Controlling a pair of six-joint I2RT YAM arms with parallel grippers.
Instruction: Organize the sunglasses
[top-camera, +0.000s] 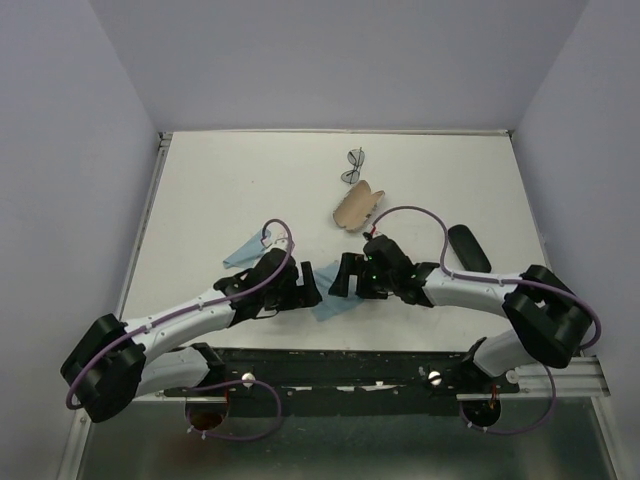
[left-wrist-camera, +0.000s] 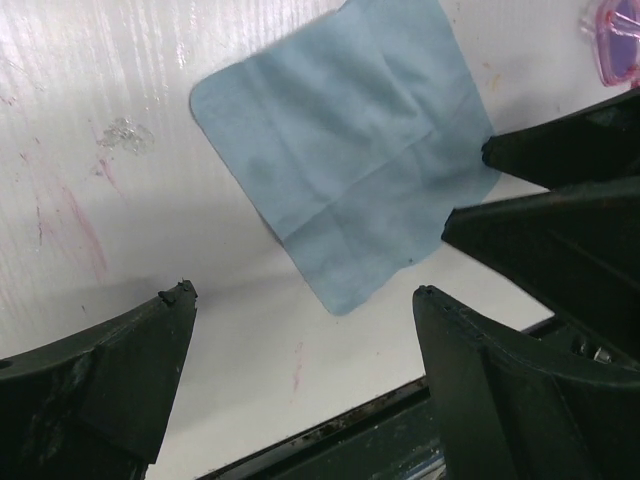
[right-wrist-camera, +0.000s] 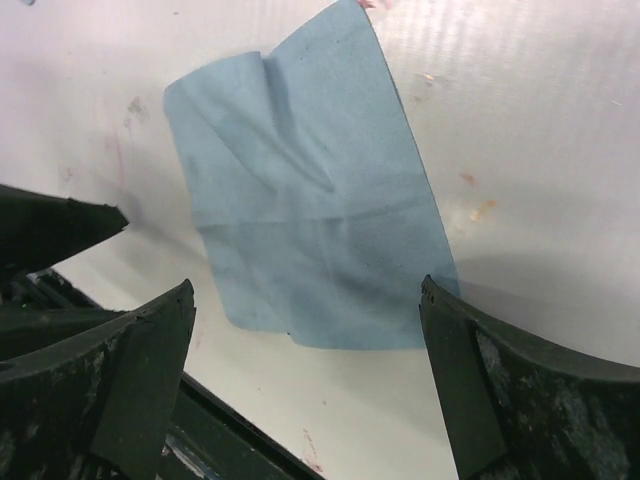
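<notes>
Left gripper (left-wrist-camera: 302, 292): fingers wide apart, nothing between them, over the near corner of a blue cloth (left-wrist-camera: 340, 150).
Right gripper (right-wrist-camera: 305, 288): fingers equally spread, empty, facing the left gripper over the same cloth.
Pink cable (left-wrist-camera: 612, 45): on the right arm, mostly cut off in the left wrist view.
Dark-framed sunglasses (top-camera: 355, 165): lay toward the far edge, well apart from both grippers.
Beige pouch (top-camera: 358, 205): just nearer than the dark pair.
Black case (top-camera: 468, 248): beside the right arm.
Second blue cloth (top-camera: 245, 250): by the left arm.
</notes>
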